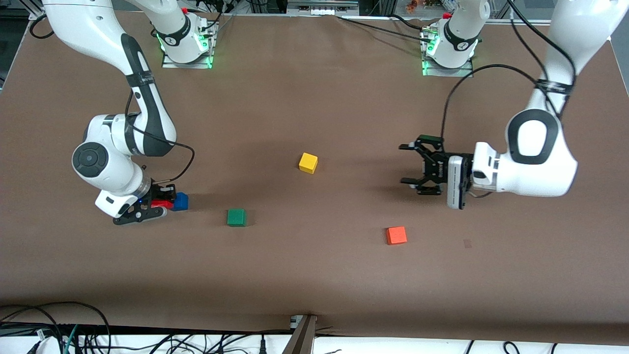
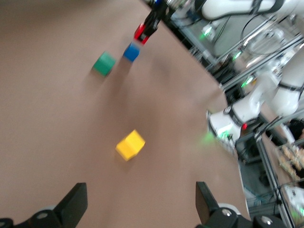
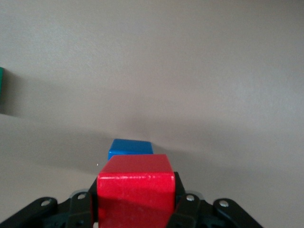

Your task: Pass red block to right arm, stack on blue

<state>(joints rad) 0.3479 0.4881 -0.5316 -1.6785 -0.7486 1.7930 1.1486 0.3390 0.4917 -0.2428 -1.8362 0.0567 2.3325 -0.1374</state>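
My right gripper (image 1: pixel 164 202) is shut on the red block (image 1: pixel 159 204), low over the table toward the right arm's end. In the right wrist view the red block (image 3: pixel 135 190) fills the space between the black fingers (image 3: pixel 183 209). The blue cube (image 3: pixel 130 147) rests on the table just past it. The blue cube (image 1: pixel 180 201) sits lower than the held block, almost under it; I cannot tell if they touch. My left gripper (image 1: pixel 405 164) hangs open and empty over the table toward the left arm's end. Its fingers (image 2: pixel 73 204) stand wide apart.
A green cube (image 1: pixel 236 217) lies close to the blue one, toward the table's middle. A yellow cube (image 1: pixel 308 162) sits mid-table. An orange-red cube (image 1: pixel 396 235) lies nearer the front camera, below the left gripper. Cables run along the table's front edge.
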